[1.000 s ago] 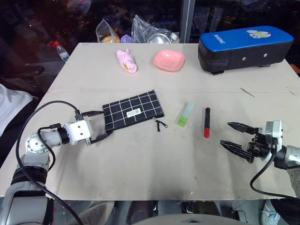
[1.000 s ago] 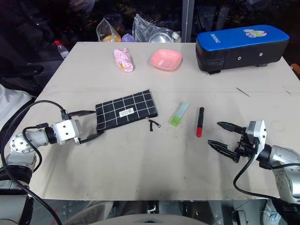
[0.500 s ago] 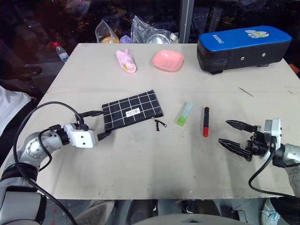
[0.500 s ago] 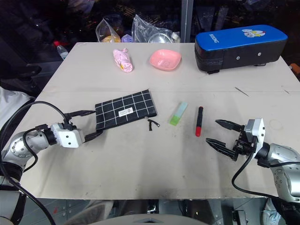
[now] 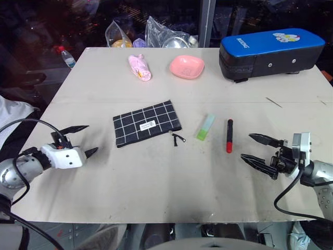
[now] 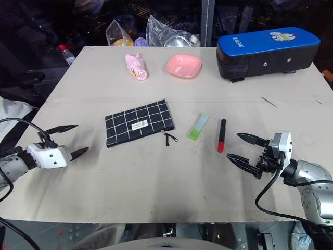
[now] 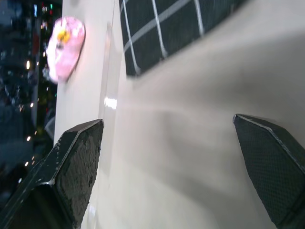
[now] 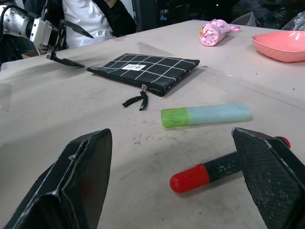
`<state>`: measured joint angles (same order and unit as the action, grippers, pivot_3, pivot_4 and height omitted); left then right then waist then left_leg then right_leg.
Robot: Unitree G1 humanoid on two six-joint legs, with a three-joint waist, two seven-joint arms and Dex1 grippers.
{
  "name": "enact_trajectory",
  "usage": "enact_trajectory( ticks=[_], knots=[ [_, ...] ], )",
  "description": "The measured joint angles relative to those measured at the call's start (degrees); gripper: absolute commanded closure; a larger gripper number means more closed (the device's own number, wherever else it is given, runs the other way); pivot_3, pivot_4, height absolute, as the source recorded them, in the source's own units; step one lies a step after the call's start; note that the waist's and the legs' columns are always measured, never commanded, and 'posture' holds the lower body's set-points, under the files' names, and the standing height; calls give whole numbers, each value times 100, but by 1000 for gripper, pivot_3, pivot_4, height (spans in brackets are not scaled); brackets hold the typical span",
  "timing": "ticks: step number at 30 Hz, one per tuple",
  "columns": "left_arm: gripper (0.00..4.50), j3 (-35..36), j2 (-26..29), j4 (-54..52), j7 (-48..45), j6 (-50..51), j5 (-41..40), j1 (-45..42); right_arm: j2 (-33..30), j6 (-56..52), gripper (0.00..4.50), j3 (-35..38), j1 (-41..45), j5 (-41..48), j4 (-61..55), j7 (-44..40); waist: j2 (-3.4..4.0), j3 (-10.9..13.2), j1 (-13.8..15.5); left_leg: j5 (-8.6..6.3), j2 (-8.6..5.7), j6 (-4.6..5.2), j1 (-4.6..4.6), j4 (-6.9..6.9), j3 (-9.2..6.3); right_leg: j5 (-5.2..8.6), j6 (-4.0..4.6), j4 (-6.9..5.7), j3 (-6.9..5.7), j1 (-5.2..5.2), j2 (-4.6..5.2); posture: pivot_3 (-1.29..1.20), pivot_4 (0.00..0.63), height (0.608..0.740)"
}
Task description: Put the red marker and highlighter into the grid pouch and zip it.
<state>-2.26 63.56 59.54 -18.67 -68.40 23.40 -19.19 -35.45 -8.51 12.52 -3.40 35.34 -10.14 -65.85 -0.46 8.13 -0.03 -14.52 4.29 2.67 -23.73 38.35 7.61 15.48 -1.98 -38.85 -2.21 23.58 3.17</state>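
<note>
Grid pouch (image 5: 147, 124) flat mid-tabletop (image 5: 156, 198), black, white grid, white label. I see highlighter (image 5: 206, 127), red marker (image 5: 229, 135) beside it. Left claw (image 5: 82, 139), right claw (image 5: 258, 149) both spread, empty.

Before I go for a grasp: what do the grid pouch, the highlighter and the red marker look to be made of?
Grid pouch: looks like soft matte woven fabric; it lies flat and limp, with a zipper and dangling pull.
Highlighter: likely hard plastic, translucent green and mint, faintly glossy.
Red marker: probably smooth plastic; the red end shows a soft sheen, the dark barrel carries printed lettering.
</note>
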Motion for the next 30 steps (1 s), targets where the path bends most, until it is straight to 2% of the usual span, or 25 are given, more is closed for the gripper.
enact_trajectory(
  ticks=[7, 18, 30],
  knots=[
    [69, -519, -211, 44, 361, -92, 593, -727, 14, 9, 457, -37, 43, -10, 6, 4, -1, -1, 106, 0, -5, 0, -2, 4, 31, 0, 0, 0, 0, -1, 1, 0, 150, 740],
    [69, -1199, -985, 272, 696, -147, 1089, -1841, 13, 9, 457, 7, -192, -10, -67, 137, -1, -2, 94, 1, -8, -2, -2, 7, 33, -1, -2, -2, 0, -2, 0, 0, 150, 740],
    [69, -1915, -1445, 236, 2828, 82, 2435, -2352, 12, 10, 457, 146, -361, -7, -249, 283, -6, 0, 88, 1, -8, -2, -5, 9, 30, -1, -3, -1, 0, -2, 0, 0, 150, 740]
  ],
)
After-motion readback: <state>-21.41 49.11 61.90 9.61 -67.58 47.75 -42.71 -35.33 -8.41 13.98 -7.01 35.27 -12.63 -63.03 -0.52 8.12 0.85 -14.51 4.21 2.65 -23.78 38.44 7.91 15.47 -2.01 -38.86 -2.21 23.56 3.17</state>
